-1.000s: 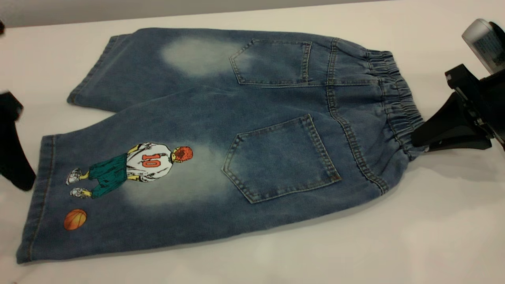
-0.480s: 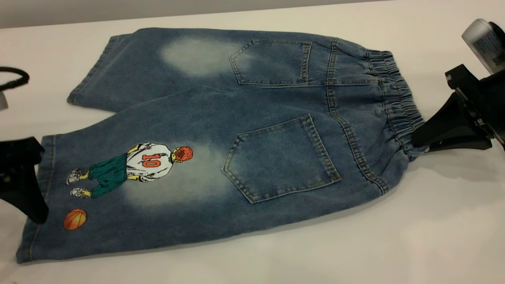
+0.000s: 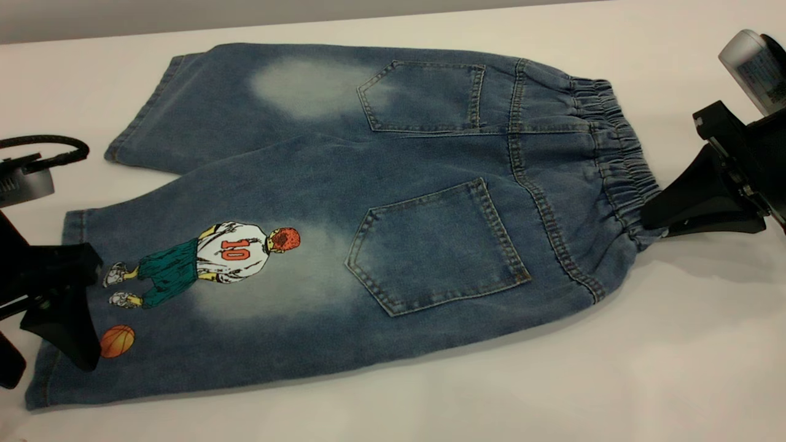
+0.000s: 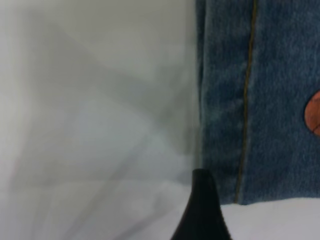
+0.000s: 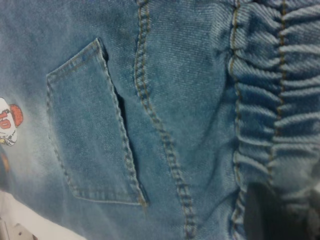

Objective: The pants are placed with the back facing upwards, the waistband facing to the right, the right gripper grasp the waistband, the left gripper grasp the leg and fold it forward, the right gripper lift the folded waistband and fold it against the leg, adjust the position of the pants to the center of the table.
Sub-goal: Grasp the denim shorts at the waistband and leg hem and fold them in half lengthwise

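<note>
We see a robot lab or test bench rather than a home: a broad, bare white table (image 3: 614, 380) against a plain grey wall (image 3: 184, 15), with black robot arms at both sides. One pair of denim shorts (image 3: 381, 202) lies flat on it like a test piece, with no furnishings around.

A broad white matte worktop (image 3: 614, 380) fills nearly the whole exterior view. Behind its far edge runs a plain grey wall (image 3: 184, 15). Soft, even light casts faint shadows.
</note>
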Controlling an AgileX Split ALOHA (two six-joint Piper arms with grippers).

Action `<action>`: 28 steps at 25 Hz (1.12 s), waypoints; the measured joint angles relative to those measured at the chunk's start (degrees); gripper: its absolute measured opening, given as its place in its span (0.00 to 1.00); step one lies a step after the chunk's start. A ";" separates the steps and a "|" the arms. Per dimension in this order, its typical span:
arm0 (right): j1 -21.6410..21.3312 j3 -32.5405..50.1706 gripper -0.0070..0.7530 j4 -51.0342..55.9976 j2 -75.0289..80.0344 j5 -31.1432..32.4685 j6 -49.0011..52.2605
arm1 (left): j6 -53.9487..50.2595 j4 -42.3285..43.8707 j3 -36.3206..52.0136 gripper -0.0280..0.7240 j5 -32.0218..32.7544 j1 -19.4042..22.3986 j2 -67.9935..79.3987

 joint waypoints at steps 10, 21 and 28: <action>0.00 0.00 0.05 -0.14 0.00 0.05 0.00 | -0.17 0.08 1.63 0.71 0.07 0.00 0.00; 0.00 0.00 0.05 -0.14 0.00 0.10 0.06 | -0.63 1.78 1.63 0.71 -2.56 0.00 1.82; 0.00 0.00 0.05 -0.26 0.00 0.10 0.06 | -0.77 1.52 1.48 0.71 -3.10 0.00 5.48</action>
